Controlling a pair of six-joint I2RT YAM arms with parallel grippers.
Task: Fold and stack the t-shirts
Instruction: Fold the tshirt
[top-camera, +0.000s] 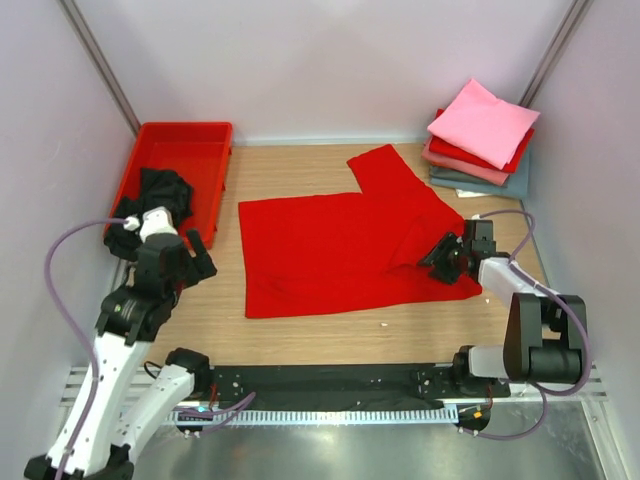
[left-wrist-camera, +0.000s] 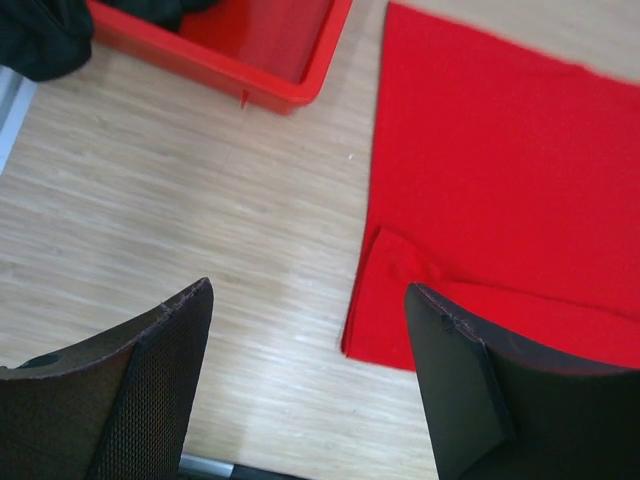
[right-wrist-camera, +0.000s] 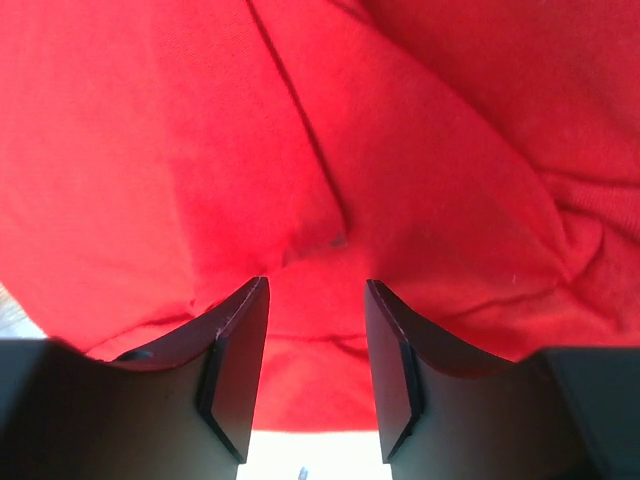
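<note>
A bright red t-shirt (top-camera: 330, 250) lies spread on the wooden table, with its right sleeve folded in. My right gripper (top-camera: 436, 258) sits low at the shirt's right edge. In the right wrist view (right-wrist-camera: 317, 285) its jaws stand apart, with red cloth (right-wrist-camera: 330, 130) bunched between and under them. My left gripper (top-camera: 203, 255) is open and empty over bare wood, just left of the shirt's near-left corner (left-wrist-camera: 390, 320). A black t-shirt (top-camera: 165, 190) lies crumpled in the red tray (top-camera: 215, 160). Folded shirts (top-camera: 482, 122) are stacked at the back right: pink on top, then red, salmon and grey-blue.
The red plastic tray (left-wrist-camera: 290, 90) stands at the back left, with the black shirt (left-wrist-camera: 40, 40) spilling over its near end. Pale walls close in the table on three sides. A black rail (top-camera: 330, 385) runs along the near edge between the arm bases.
</note>
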